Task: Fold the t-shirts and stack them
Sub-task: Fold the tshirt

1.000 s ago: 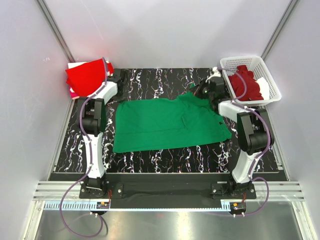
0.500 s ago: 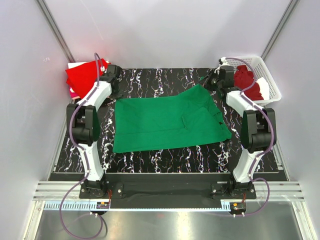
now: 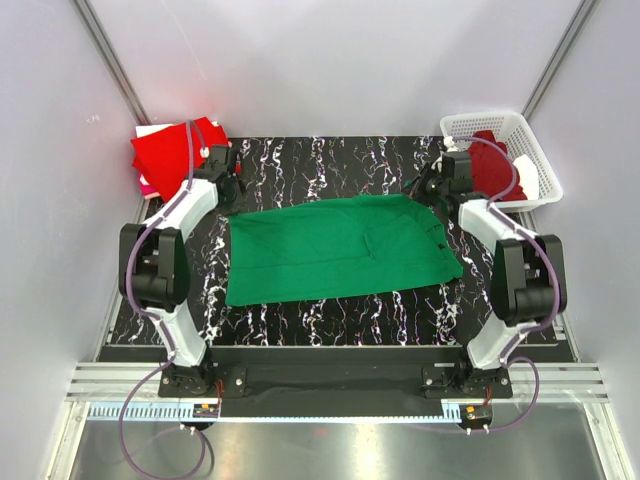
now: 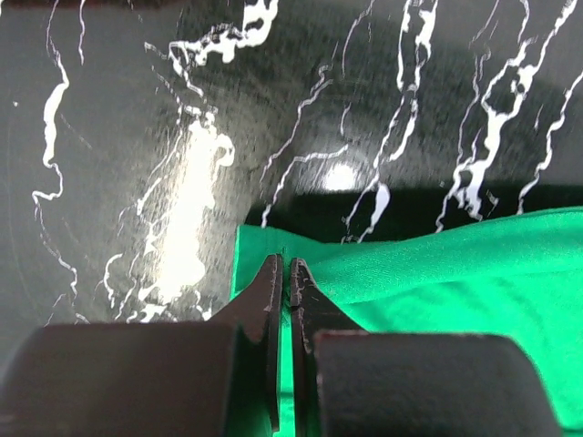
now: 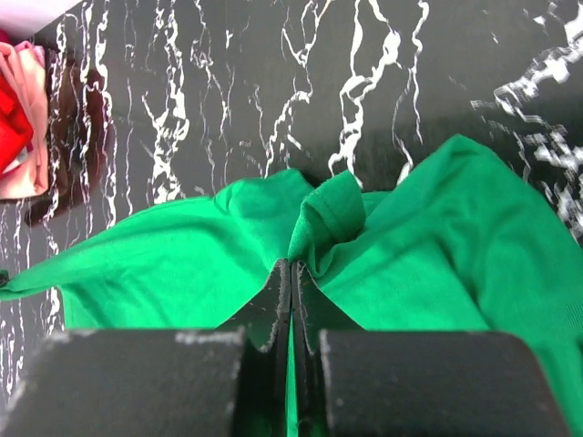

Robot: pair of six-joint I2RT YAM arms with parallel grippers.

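Observation:
The emerald green t-shirt (image 3: pixel 335 250) lies spread on the black marbled table. My left gripper (image 3: pixel 232 195) is shut on the shirt's far left corner (image 4: pixel 273 264). My right gripper (image 3: pixel 425 195) is shut on a bunched fold at its far right edge (image 5: pixel 319 214). The folded bright red t-shirt (image 3: pixel 170 152) lies at the far left, on a pale pink one; both show in the right wrist view (image 5: pixel 14 127). The dark maroon t-shirt (image 3: pixel 495 165) sits in the basket.
The white lattice basket (image 3: pixel 540 160) stands at the far right corner, behind my right arm. The table (image 3: pixel 330 160) has bare marbled surface beyond and in front of the green shirt. White walls close in on three sides.
Both grippers have swung outward at the far edge, drawing the green shirt's far edge out flat and wide. The raised right part is still up.

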